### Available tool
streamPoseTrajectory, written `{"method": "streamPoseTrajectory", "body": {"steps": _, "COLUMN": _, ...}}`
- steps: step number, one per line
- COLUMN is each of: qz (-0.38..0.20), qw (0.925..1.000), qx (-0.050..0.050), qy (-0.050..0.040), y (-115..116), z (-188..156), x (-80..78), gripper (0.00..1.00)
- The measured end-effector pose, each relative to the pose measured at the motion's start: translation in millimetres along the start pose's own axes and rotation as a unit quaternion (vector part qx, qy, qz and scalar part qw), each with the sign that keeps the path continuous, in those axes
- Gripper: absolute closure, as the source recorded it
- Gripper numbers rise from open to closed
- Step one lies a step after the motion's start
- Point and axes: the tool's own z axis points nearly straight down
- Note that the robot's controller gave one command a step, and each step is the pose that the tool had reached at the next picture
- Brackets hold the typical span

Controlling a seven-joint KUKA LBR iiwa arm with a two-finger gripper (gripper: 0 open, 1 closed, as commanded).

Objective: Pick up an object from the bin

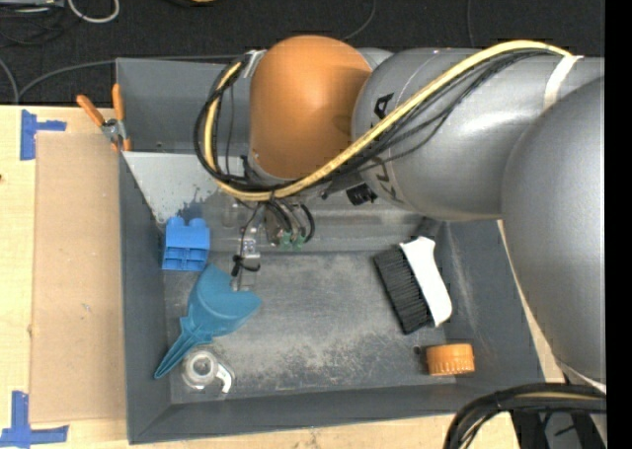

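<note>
Clear cap (202,370): nearest you, in the near left corner of the bin (326,348), touching the funnel's spout. It looks small, hard and probably slick.
Orange cap (449,358): near right of the floor, well apart from the gripper.
Blue funnel (212,317): lies on its side at the left of the floor, with its spout towards the near left corner and its wide mouth towards the middle. This is the thing the gripper is over.
Handling: you should expect light, stiff, thin plastic with a smooth skin. It is not fragile, but it is likely to skid or roll on the metal.
Hold: pinch the mouth's rim wall, inside and outside, or close across the narrow spout. The sloping cone would likely squirt out.
Brush (413,286): black bristles on a white back, right of the middle, well apart.
Gripper (241,277): at the far edge of the funnel's mouth, touching or just above it. You cannot tell which, nor how far open it stands. Nothing shows in its hold.
Blue block (185,243): studded, just beyond the funnel and left of the gripper.
</note>
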Motion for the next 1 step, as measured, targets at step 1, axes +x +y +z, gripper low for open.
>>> {"method": "streamPoseTrajectory", "body": {"steps": 1, "qz": 0.003, "qw": 1.0, "qx": -0.001, "qy": -0.0035, "y": -1.6, "z": -5.2, "x": -1.6, "gripper": 0.0}}
